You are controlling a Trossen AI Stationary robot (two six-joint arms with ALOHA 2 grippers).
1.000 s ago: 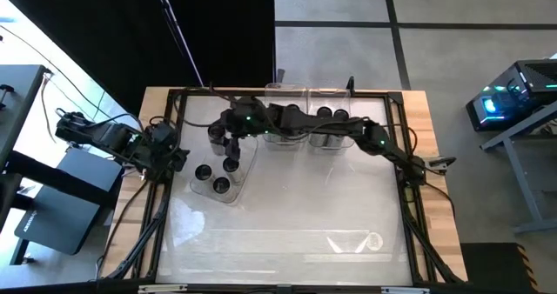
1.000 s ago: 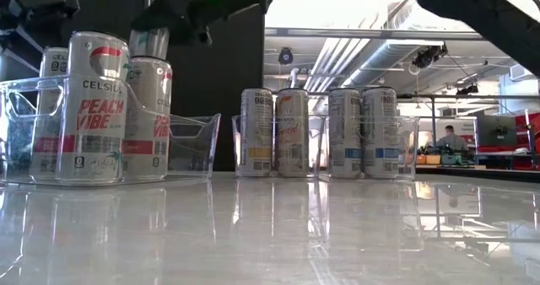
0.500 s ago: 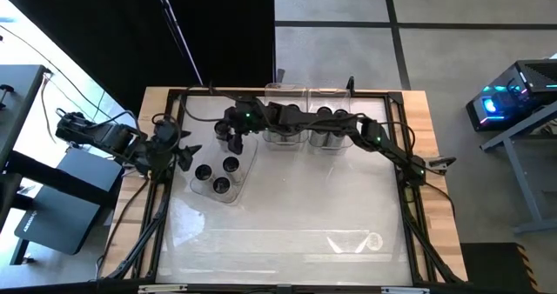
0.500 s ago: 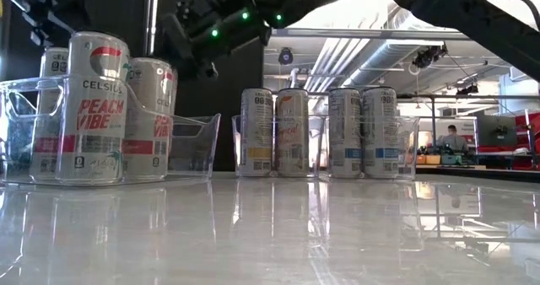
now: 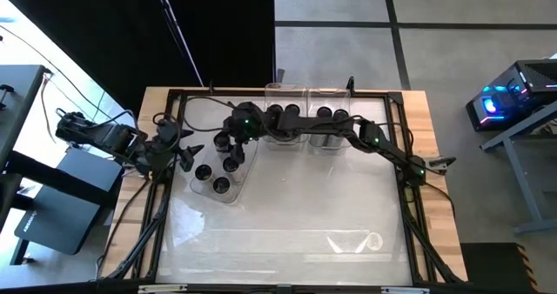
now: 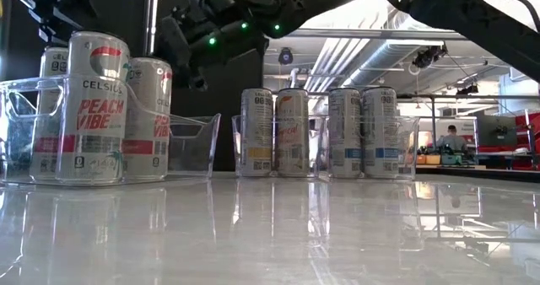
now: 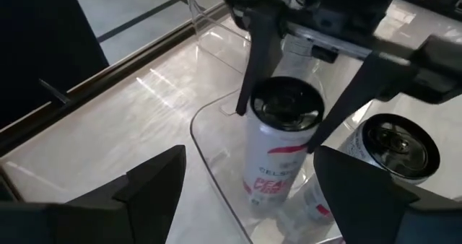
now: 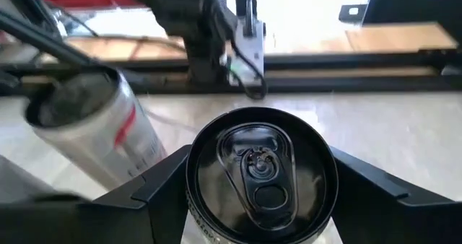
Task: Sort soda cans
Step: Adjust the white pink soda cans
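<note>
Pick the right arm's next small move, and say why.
Probably a straight lift of the right gripper. Its fingers stand open either side of the top of a can that stands upright in the left bin, with another can close beside it. Sideways travel could tip either. The left gripper waits open at the table's left edge.

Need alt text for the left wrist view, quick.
The right gripper hangs open over a Peach Vibe can standing in a clear bin, one finger on either side. A second can stands beside it; the left gripper's fingers frame the foreground.
</note>
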